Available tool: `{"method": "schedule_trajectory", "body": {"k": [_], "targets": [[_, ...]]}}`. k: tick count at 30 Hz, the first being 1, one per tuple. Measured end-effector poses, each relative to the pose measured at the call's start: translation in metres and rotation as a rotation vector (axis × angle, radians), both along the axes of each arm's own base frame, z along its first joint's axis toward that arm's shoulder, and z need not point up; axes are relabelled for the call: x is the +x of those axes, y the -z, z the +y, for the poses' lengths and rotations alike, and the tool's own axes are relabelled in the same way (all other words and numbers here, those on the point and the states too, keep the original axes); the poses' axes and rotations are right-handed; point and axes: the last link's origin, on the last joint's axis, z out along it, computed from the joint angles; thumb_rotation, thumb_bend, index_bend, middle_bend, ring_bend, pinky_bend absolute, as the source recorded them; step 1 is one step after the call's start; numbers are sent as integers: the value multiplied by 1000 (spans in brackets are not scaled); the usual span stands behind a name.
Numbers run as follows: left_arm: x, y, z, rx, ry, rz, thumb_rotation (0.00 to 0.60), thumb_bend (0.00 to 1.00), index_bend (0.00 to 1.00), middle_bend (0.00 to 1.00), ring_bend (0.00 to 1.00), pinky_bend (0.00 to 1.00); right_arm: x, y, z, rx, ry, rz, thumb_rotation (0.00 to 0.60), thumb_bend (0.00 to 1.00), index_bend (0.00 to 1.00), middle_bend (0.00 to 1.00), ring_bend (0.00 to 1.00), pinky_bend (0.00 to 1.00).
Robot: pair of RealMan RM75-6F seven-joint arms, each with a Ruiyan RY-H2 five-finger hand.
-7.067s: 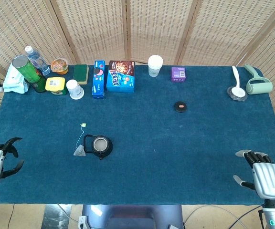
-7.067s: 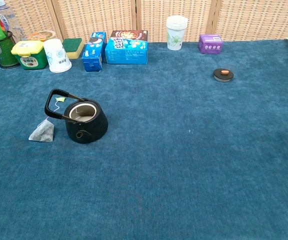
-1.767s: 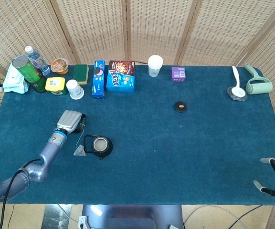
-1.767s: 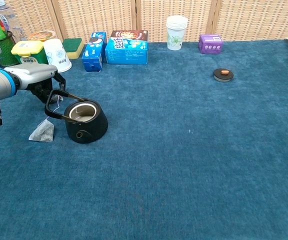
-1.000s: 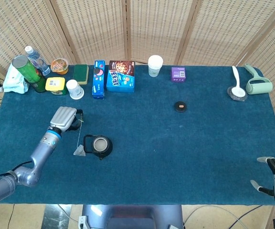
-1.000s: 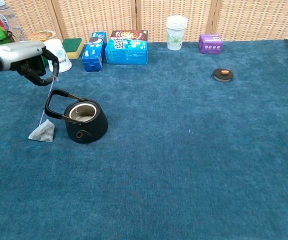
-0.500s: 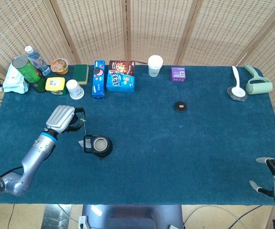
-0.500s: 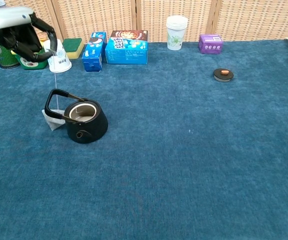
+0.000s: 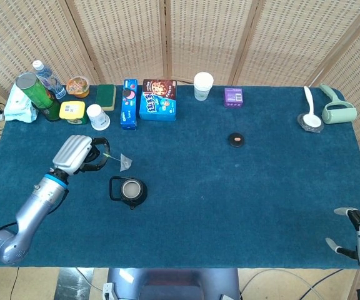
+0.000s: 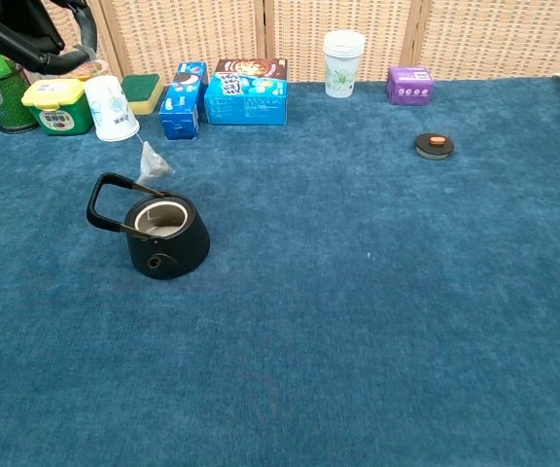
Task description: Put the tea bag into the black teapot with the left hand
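Left hand [image 9: 75, 154] pinches the tea bag [image 9: 125, 162] string; bag hangs beside the open black teapot [image 9: 130, 190].

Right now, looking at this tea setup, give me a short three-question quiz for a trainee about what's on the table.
1. True or false: the small grey pyramid tea bag already lies inside the black round teapot.
2. Multiple choice: the left hand is A) open above the teapot, B) holding the tea bag's string so the bag hangs clear of the blue cloth table, C) gripping the teapot handle.
3. Fill in: the small black round lid with the orange knob lies on the table to the teapot's ____ in the head view.

Key: 1 false, it hangs in the air beside the teapot. 2 B. 3 right.
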Motion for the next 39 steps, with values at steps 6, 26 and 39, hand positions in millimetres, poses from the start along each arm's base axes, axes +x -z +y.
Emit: {"method": "schedule_trajectory", "body": {"k": [6,26,39], "targets": [[11,-8,0,-1,26,-18,600,495,687,1000,1000,1000,0,4,0,11,0,-5,600,105,320,323,378,276],[45,-11,-6,-38,109,-9,600,493,687,1000,1000,1000,-8,2,6,-6,17,-20,600,102,320,324,379,276],[38,-2,-13,-78,104,21,600,493,688,1000,1000,1000,-11,2,6,-8,26,-22,600,100,320,323,380,276]]}}
